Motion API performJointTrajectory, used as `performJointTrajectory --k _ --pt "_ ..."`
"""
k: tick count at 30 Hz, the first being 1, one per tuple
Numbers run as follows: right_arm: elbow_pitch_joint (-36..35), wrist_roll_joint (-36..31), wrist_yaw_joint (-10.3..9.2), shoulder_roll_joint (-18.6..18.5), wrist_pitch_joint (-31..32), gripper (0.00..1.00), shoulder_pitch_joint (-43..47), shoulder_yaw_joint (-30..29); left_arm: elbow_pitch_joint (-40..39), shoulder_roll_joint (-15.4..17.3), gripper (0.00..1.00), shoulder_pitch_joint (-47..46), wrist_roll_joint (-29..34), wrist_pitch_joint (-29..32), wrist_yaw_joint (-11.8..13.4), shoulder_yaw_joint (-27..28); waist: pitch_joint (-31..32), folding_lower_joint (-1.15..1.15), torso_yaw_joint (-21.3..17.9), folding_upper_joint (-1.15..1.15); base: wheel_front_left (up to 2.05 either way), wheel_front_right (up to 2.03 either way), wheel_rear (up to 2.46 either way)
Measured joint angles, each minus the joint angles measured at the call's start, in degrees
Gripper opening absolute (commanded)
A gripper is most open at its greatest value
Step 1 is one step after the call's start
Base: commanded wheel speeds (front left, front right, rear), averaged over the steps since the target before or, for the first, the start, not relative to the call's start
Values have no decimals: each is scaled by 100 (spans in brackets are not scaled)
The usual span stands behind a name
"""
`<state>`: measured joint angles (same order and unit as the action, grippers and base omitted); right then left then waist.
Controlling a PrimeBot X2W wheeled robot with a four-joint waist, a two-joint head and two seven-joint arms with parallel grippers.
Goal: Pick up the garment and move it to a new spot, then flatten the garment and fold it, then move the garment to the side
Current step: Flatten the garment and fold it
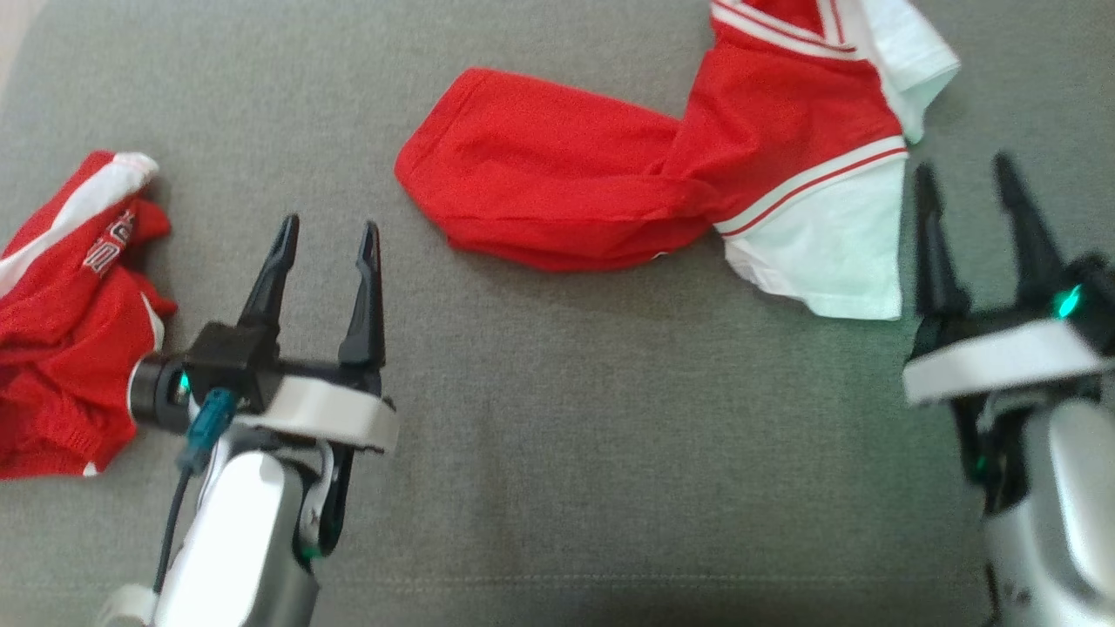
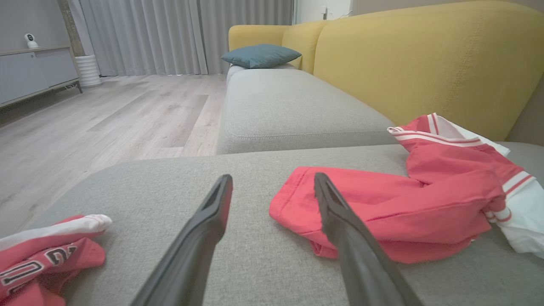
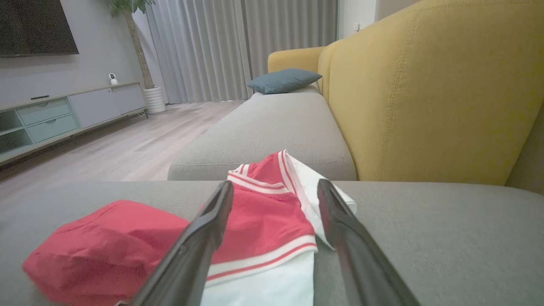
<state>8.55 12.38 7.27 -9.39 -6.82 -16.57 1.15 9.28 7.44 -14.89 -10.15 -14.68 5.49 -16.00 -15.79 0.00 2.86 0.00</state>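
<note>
**Garment Not Yet Picked**

A red bundle [image 1: 70,322] was heaped at nine o'clock, seemingly set aside. The left gripper [image 1: 330,222] was held wide, empty. The garment [image 1: 610,183] was laid at one o'clock; the right gripper [image 1: 963,165], also wide, was poised beside it for pickup.

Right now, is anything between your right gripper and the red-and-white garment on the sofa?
Nothing visible. The right gripper, jaws open, sits just beside the white end of the red-and-white garment, with bare grey cushion between them. The other crumpled red garment lies at the far left by the left gripper, out of the path.
</note>
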Motion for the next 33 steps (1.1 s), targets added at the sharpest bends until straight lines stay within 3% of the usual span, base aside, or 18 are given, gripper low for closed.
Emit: performJointTrajectory --k 13,33 --pt "-1050 -79 0 422 514 100 1263 11 26 138 100 430 -2 3 4 -5 424 0 -152 0 0 0 0" --pt "-1279 -78 0 501 744 100 1270 12 2 183 100 407 -20 68 55 -71 365 0 -149 0 0 0 0"
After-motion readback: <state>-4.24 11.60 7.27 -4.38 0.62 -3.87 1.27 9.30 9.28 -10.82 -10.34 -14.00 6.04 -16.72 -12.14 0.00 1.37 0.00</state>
